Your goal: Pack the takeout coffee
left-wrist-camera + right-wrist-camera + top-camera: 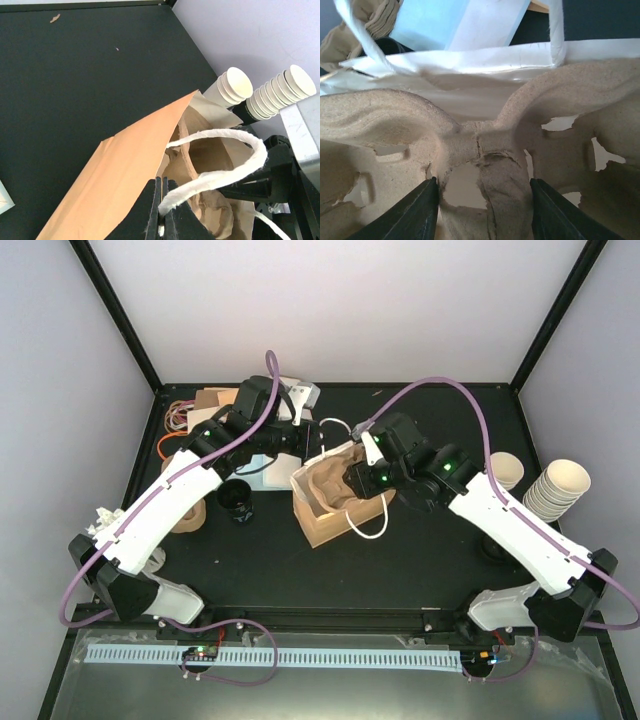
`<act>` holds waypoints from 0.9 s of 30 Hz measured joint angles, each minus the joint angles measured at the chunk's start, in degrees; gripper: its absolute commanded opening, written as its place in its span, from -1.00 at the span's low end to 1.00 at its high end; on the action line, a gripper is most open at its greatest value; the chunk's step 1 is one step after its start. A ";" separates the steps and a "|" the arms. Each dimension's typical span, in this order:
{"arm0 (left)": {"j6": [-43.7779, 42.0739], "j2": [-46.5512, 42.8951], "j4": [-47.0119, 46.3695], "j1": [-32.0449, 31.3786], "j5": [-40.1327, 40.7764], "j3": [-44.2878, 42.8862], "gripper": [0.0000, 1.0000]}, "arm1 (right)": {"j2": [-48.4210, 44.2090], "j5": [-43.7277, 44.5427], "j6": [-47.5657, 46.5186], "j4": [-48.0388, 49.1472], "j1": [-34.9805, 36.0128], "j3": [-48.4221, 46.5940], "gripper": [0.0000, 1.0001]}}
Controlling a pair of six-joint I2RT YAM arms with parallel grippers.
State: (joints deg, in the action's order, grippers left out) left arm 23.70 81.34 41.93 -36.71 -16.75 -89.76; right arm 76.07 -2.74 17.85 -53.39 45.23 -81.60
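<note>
A brown paper bag [325,525] with white rope handles stands open at the table's middle. A pulp cup carrier [335,480] sits inside it. My left gripper [303,445] is at the bag's far rim. In the left wrist view this gripper [164,197] is shut on the rope handle [225,175] above the bag [115,170]. My right gripper [352,483] reaches into the bag. In the right wrist view it [482,200] is open, its fingers either side of the carrier's centre ridge [485,145]. The takeout coffee [237,502], black lid up, stands left of the bag; its lettering is not readable.
Stacked lidless cream cups [555,490] and a shorter stack [505,468] stand at the right; both show in the left wrist view [280,90]. Cardboard pieces and cables [200,405] and a white box [305,395] lie at the back left.
</note>
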 measured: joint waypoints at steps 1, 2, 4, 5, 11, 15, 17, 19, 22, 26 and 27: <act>0.22 0.00 0.00 0.00 -0.28 0.02 -0.97 | 0.15 0.42 0.35 -0.17 0.02 -0.39 0.04; 0.39 0.00 0.00 0.00 -0.50 0.00 -0.97 | 0.33 0.79 0.70 -0.31 0.02 -0.87 0.04; 0.63 0.00 0.00 0.00 -0.90 0.02 -0.97 | 0.72 1.38 1.77 -0.37 0.02 -1.84 0.04; 0.68 0.00 0.00 0.00 -1.09 0.04 -0.97 | 0.87 1.62 2.36 -0.33 0.02 -2.23 0.04; 0.92 0.00 0.02 0.00 -1.51 0.31 -0.97 | 2.01 3.28 5.35 -0.20 0.04 -2.91 0.03; 0.94 0.00 0.00 0.00 -1.53 0.31 -0.97 | 2.40 5.29 6.16 0.55 0.15 -1.66 0.02; 0.94 0.00 0.00 0.00 -1.53 0.31 -0.97 | 2.40 6.29 6.10 0.70 0.52 -0.59 0.02; 0.92 0.00 0.00 0.00 -1.51 0.31 -0.97 | 2.40 7.28 5.79 0.66 1.01 0.04 0.02; 0.76 -0.02 -0.02 0.00 -1.09 0.31 -0.97 | 2.10 8.09 4.68 0.98 1.62 1.25 0.02; 0.33 -0.04 -0.09 0.13 -0.04 0.31 -0.97 | 1.40 8.66 3.21 0.70 1.77 2.32 0.02; 0.28 -0.04 -0.07 0.15 0.07 0.26 -0.97 | 1.36 8.76 2.86 0.57 1.86 2.32 0.02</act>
State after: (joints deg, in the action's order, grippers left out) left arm 23.99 81.30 41.87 -36.56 -16.69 -89.49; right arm 77.43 6.02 20.71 -52.82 47.09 -79.29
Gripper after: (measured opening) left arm 0.024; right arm 0.512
